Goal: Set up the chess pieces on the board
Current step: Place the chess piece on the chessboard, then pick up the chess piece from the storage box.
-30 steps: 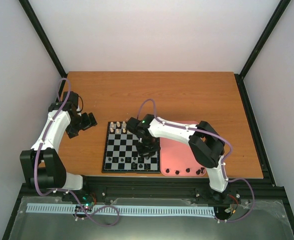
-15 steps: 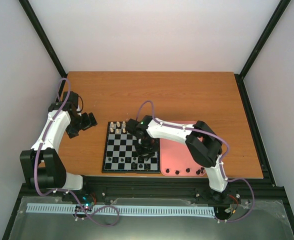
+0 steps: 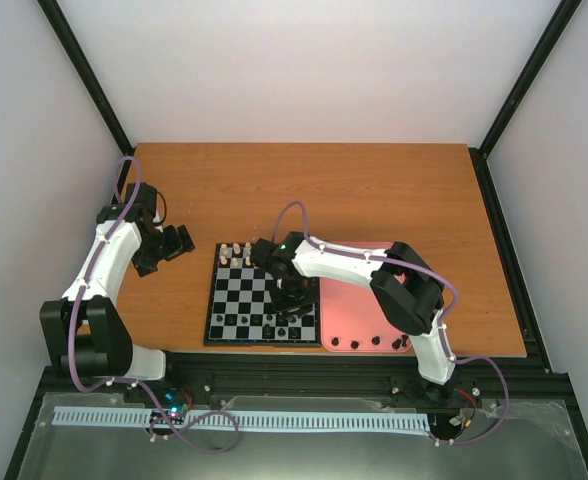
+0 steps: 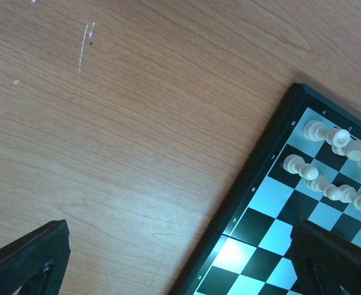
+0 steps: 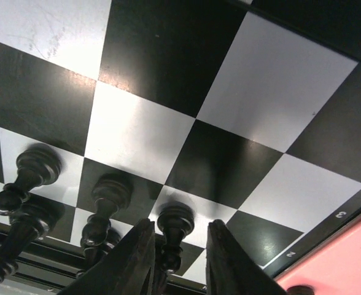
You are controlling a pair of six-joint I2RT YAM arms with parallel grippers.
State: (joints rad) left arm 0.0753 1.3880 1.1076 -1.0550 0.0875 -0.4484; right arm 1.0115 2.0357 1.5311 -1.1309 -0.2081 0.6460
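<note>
Right pincer (image 5: 179, 230) — parted, black pawn (image 5: 174, 220) between its fingers

The board (image 3: 232, 300) is checked black and pale grey with a black rim. The chess pieces (image 5: 108, 195) are black, the other pieces (image 4: 323, 187) cream-white. The tray (image 3: 349, 310) is pink and the bench (image 3: 374, 190) orange-brown woodgrain.

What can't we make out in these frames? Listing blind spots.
- Right wrist view: whether the right pincer grips or merely straddles the small black pawn; dark fingers merge with it.
- Top view: right-hand squares of the black-and-grey checked chessboard, under the white right arm.
- Top view: types of the tiny black pieces on the pink rounded tray; too small.
- Left wrist view: the cream-white pieces run off the right edge.
</note>
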